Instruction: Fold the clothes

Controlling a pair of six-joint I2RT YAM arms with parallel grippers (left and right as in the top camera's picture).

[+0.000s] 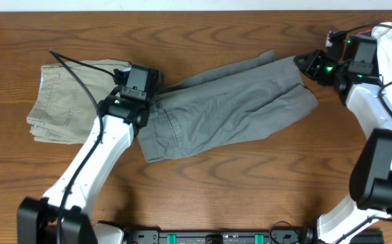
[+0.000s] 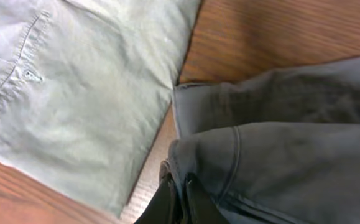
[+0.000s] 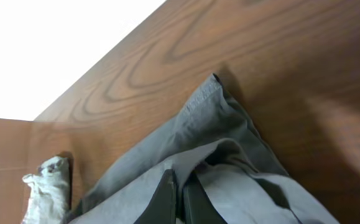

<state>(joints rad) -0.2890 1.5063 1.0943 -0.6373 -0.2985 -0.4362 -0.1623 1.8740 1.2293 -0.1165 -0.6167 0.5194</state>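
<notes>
**A:** What lies in front of you?

**B:** The wooden table [image 1: 250,179]. The grey shorts [image 1: 229,108] are spread slantwise across its middle, their upper edge held up off the table.

**A:** Anything else?

**B:** The beige shorts [image 1: 63,102] lie just beside the grey shorts' left end, and I can't tell whether the two touch.

**A:** And your own tools?

**B:** My left gripper [image 2: 181,198] sits at the grey shorts' left end, by the upper corner. Its fingers are clenched on a stitched edge of the grey cloth. My right gripper [image 3: 178,194] is at the grey shorts' far right corner with its fingers pressed together. Grey fabric bunches around them, so it seems pinched there, though folds hide the tips.
</notes>
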